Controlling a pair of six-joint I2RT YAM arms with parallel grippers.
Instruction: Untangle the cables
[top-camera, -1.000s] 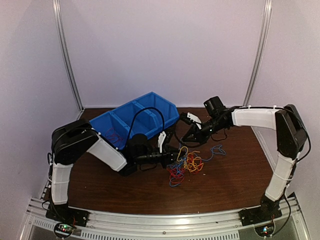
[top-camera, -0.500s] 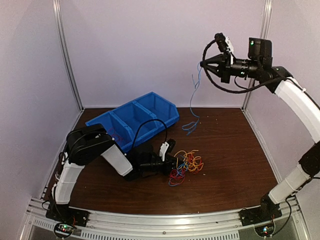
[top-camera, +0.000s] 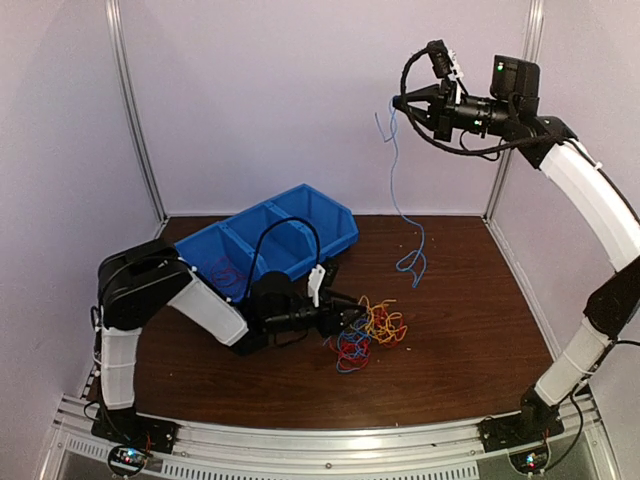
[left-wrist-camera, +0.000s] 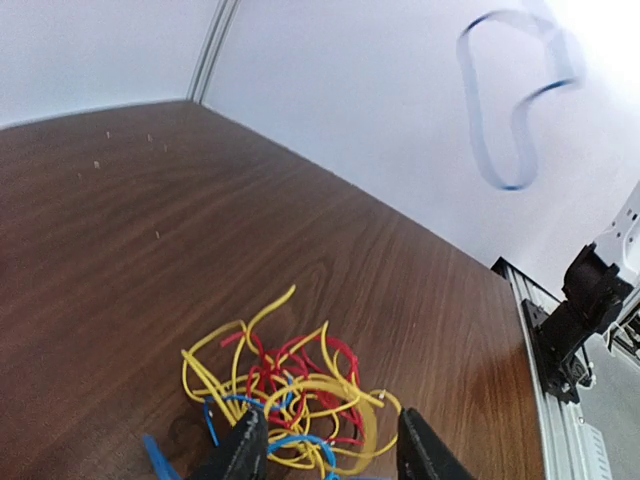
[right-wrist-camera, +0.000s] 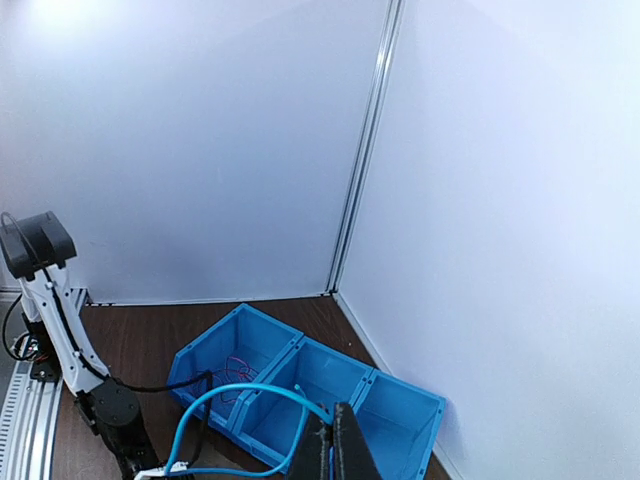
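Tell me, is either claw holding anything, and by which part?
The right gripper pinches the blue cable near its top end; the rest hangs below. The left gripper sits open astride the tangled cables, clamping nothing.

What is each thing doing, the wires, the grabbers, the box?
tangle of cables: knotted, on the table.
blue cable: lifted, dangling clear of the tangle.
right gripper: raised, shut on the blue cable.
left gripper: low, open, fingers astride the tangle.
blue bin: upright, some wires in its left compartment.

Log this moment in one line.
right gripper: shut on blue cable, held high | left gripper: open around tangled pile on table
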